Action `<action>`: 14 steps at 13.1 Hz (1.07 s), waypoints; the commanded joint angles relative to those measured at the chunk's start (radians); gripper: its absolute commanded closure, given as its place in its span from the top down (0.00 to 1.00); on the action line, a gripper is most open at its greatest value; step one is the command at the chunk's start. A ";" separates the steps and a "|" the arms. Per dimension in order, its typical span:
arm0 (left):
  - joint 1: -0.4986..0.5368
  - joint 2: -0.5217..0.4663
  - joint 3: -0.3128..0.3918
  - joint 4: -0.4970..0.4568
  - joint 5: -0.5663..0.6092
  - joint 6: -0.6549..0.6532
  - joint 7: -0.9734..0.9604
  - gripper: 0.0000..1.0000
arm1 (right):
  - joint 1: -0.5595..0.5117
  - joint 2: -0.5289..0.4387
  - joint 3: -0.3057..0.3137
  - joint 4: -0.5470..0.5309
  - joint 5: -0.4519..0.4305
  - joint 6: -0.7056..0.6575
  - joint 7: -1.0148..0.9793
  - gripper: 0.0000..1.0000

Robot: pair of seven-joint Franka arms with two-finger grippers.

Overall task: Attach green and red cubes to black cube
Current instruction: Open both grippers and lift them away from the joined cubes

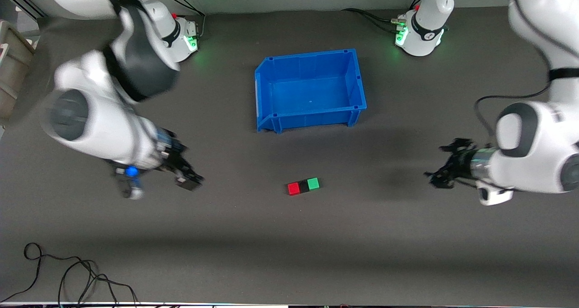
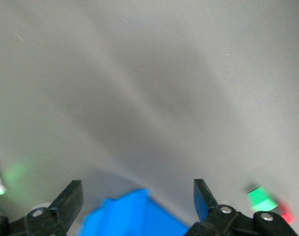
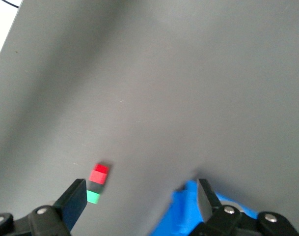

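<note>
The red cube [image 1: 293, 188], black cube [image 1: 303, 186] and green cube [image 1: 313, 183] sit joined in a short row on the grey mat, nearer to the front camera than the blue bin. The row also shows in the right wrist view, red [image 3: 99, 173], black [image 3: 95, 187], green [image 3: 93, 197], and in the left wrist view as a green cube [image 2: 261, 197] and a red cube [image 2: 288, 217]. My right gripper [image 1: 189, 180] is open and empty over the mat toward the right arm's end. My left gripper [image 1: 439, 174] is open and empty over the mat toward the left arm's end.
An empty blue bin [image 1: 310, 90] stands mid-table, farther from the front camera than the cubes; it shows in the left wrist view [image 2: 134, 219] and the right wrist view [image 3: 198, 214]. Black cables [image 1: 68, 274] lie near the front edge at the right arm's end.
</note>
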 commanded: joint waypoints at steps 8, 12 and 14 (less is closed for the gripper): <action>0.064 -0.297 -0.037 -0.041 0.156 -0.201 0.525 1.00 | -0.163 -0.318 -0.119 -0.302 -0.170 -0.070 -1.111 0.98; 0.052 -0.378 -0.053 -0.047 0.214 -0.193 0.765 1.00 | -0.165 -0.474 -0.123 -0.568 -0.173 0.172 -1.161 0.98; 0.052 -0.427 -0.055 -0.073 0.223 -0.165 0.792 1.00 | -0.165 -0.487 -0.123 -0.589 -0.170 0.190 -1.161 0.98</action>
